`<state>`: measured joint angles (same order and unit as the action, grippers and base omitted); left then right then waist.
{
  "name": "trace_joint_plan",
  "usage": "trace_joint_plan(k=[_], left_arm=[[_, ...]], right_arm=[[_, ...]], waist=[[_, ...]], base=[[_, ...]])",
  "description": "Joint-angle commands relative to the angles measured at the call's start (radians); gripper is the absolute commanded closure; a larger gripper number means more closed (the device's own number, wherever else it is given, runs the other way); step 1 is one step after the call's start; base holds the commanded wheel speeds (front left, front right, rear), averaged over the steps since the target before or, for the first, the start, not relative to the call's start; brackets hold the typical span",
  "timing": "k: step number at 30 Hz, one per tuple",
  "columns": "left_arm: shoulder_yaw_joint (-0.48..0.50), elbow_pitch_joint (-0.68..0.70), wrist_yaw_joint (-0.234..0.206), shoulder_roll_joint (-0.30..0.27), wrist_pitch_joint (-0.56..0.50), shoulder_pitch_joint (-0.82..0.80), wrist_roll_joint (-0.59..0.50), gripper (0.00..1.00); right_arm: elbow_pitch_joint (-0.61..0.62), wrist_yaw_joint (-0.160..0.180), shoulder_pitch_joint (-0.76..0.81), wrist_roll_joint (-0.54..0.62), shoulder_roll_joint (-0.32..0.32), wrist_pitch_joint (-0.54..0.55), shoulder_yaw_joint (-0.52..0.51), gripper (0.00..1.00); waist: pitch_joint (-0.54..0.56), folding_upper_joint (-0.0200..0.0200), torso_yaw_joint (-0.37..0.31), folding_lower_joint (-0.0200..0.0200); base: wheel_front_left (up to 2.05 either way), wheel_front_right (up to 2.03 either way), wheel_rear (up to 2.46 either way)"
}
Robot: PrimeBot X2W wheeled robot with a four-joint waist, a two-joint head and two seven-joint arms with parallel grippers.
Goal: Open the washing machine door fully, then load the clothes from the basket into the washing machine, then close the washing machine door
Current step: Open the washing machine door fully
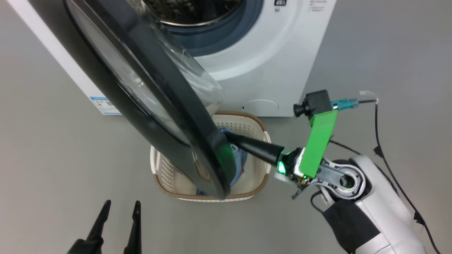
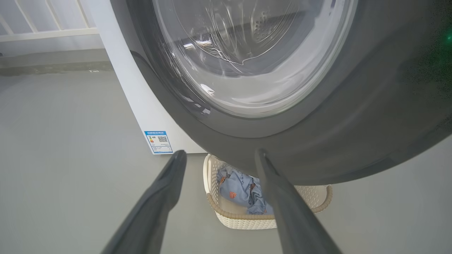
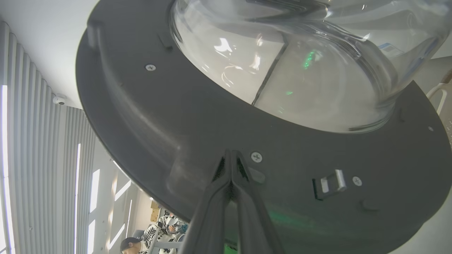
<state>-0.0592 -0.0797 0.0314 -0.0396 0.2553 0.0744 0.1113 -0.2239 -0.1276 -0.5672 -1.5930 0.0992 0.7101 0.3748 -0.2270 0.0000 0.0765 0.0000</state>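
The washing machine (image 1: pixel 268 63) stands at the top of the head view with its drum uncovered. The washing machine door (image 1: pixel 141 88) hangs partly swung out, over the basket (image 1: pixel 259 127). My right gripper (image 1: pixel 229 136) is shut with nothing between its fingers, and its tips rest against the door's dark grey inner rim (image 3: pixel 197 134) just below the glass bowl (image 3: pixel 282 60). My left gripper (image 1: pixel 120 206) is open and apart from everything, at the lower left. The light blue clothes (image 2: pixel 236 186) lie in the basket (image 2: pixel 243 218), beyond the open left gripper (image 2: pixel 219 154).
A blue energy label (image 2: pixel 159 141) sits low on the machine's front. Black cables (image 1: pixel 376 123) trail over the grey floor at the right. The door's metal latch (image 3: pixel 330 183) is beside my right fingers. A seated person (image 3: pixel 166 229) is far off in the room.
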Motion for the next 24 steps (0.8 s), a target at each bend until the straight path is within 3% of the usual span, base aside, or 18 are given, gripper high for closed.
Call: trace_joint_plan(k=[1,14,24], left_arm=[[0.027,0.018,0.005,-0.011,0.006,-0.008,0.002,0.0],[-0.035,0.028,-0.012,-0.011,0.006,-0.013,0.045,0.0],[-0.047,0.035,-0.021,-0.011,0.006,-0.009,0.055,0.0]], right_arm=[[0.021,-0.003,0.017,-0.002,-0.035,-0.004,0.036,1.0],[-0.027,-0.003,0.043,-0.029,-0.049,-0.104,0.121,1.0],[-0.017,-0.003,0.045,-0.087,-0.049,-0.17,0.214,1.0]], waist=[[0.03,0.0,0.028,0.0],[0.067,0.0,0.172,0.0],[0.097,0.0,0.215,0.0]], base=[[0.0,0.0,0.0],[0.0,0.0,0.0],[0.0,0.0,0.0]])
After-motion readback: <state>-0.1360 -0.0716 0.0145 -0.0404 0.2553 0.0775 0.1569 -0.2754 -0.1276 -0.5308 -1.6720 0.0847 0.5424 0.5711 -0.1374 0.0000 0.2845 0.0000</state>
